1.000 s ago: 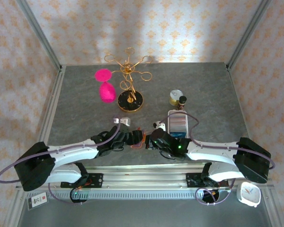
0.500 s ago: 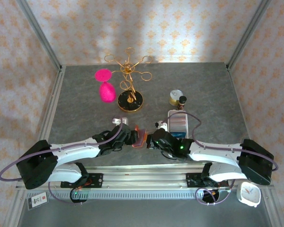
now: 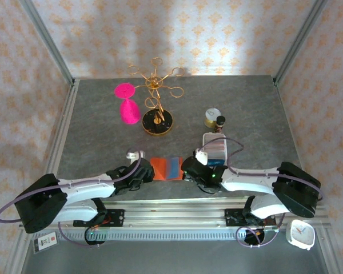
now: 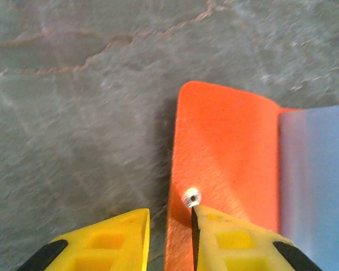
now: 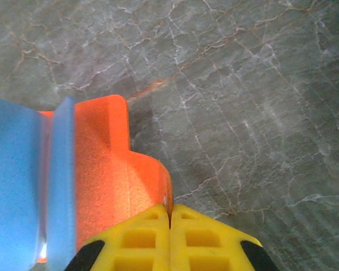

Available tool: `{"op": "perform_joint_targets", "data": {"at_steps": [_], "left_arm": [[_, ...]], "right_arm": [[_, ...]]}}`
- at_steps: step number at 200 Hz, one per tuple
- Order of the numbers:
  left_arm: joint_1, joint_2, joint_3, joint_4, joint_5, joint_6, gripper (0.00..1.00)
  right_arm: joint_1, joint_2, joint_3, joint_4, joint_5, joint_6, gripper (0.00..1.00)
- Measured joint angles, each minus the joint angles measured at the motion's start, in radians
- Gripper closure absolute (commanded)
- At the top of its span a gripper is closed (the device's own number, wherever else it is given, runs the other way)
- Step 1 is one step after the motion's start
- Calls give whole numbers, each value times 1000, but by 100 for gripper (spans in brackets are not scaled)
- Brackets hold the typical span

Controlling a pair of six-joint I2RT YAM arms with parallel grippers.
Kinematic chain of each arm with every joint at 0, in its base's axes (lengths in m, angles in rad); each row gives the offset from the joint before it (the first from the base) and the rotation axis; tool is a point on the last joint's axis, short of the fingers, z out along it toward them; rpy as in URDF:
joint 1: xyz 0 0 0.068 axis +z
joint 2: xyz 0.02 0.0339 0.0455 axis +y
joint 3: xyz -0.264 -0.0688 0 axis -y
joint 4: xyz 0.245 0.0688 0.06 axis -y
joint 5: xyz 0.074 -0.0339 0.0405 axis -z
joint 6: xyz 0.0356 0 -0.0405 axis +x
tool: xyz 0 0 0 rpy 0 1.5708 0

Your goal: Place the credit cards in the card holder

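Top external, change: the card holder (image 3: 166, 168), standing part-folded between the two hands half a second ago, now lies spread flat, with an orange flap at each end and the blue inside facing up.
Card holder place: at the near edge of the worktop (image 3: 103, 131), between the hands.
Left hand (image 3: 147, 171): at the holder's left flap. In the left wrist view its yellow fingers stand a narrow gap apart, with the flap's edge in that gap.
Right hand (image 3: 187, 168): fingers pressed together, and the right flap's corner meets their seam. I cannot tell whether it is pinched.
Credit cards (image 3: 215, 149): in a white slotted tray (image 3: 205, 137) just behind the right hand, partly crossed by its cable.
Surface: grey, veined like stone.
Room: patterned wallpaper and metal frame posts.
Around: a gold wire stand (image 3: 156, 108), a pink glass (image 3: 128, 108), a tin (image 3: 211, 118) and a small dark bottle (image 3: 220, 120), all farther back.
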Motion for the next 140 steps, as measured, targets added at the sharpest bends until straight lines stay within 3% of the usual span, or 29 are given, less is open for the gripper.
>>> {"op": "perform_joint_targets", "data": {"at_steps": [41,79,115,140], "left_arm": [[0,-17,-18,16,12,-25,74],[0,-17,-18,31,27,-25,73],[0,-29,-16,33,37,-24,73],[0,-29,-16,36,47,-25,73]], "right_arm": [[0,16,35,-37,22,-2,79],[1,-66,35,-55,23,-26,64],[2,-165,35,-79,29,-46,61],[11,-206,41,-100,29,-62,65]]}}
